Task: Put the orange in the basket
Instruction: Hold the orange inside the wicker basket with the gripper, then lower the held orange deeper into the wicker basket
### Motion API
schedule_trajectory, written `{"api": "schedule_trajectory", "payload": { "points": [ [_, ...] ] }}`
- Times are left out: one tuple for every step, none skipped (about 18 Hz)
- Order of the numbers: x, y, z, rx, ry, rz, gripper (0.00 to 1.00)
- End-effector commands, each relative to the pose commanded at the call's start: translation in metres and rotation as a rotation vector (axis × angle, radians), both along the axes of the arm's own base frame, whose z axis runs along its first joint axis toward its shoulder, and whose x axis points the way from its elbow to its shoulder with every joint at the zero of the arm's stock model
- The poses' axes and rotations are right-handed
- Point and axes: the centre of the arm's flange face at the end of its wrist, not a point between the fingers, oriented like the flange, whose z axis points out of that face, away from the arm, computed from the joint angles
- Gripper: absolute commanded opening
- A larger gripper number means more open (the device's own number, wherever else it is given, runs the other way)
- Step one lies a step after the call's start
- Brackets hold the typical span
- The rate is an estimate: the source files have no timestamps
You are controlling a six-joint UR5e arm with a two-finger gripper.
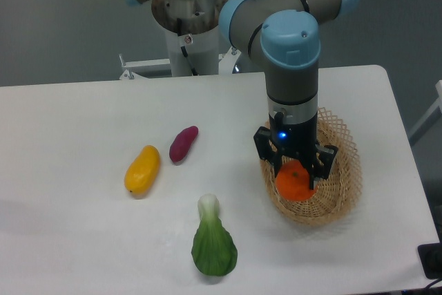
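The orange (293, 183) is held in the gripper, seen against the basket (345, 170). Whether it rests on the wicker or is lifted off it, and how far, cannot be told from this view. It is flanked by the two dark fingers of the gripper (295, 174), which is pointed down at a slight tilt from the arm (290, 53). The jaws are set closely on either side of the fruit and appear to be gripping it, with one finger at its left edge and the other at its upper right. A small blue light is lit on the gripper body just above the fruit.

The basket is placed on the right half of the white surface (83, 136), its lacy rim visible to the right of and behind the gripper; the far-left part of the rim is hidden by the gripper body.

Well apart from the basket, toward the left, a yellow-orange elongated fruit (142, 169) is laid on the surface, and just beside it, to its upper right, a small purple sweet potato (183, 144) is laid at a slant. Nearer the front edge, between these and the basket, a green bok choy (213, 240) is laid with its white stem end pointed away from the camera.
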Motion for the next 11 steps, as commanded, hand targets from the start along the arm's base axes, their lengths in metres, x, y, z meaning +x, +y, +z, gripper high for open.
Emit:
{"api": "schedule_trajectory", "payload": {
  "points": [
    [0.0,-0.001,-0.005,-0.012,0.002,-0.025,0.6],
    [-0.002,-0.004,-0.01,-0.02,0.001,-0.037,0.6],
    [-0.008,-0.011,-0.014,-0.031,0.0,-0.048,0.6],
    [-0.012,-0.017,-0.02,-0.044,-0.002,-0.068,0.6],
    [-0.014,-0.021,-0.026,-0.055,-0.006,-0.082,0.6],
    [-0.015,-0.026,-0.041,-0.077,-0.022,-0.109,0.6],
    [-0.017,-0.032,-0.054,-0.092,-0.012,-0.136,0.6],
    [-0.018,-0.035,-0.063,-0.095,-0.002,-0.151,0.6],
    [-0.02,-0.04,-0.074,-0.105,0.003,-0.159,0.6],
    [-0.02,-0.044,-0.084,-0.126,0.006,-0.179,0.6],
    [-0.024,-0.053,-0.093,-0.155,0.008,-0.193,0.6]
  ]
}}
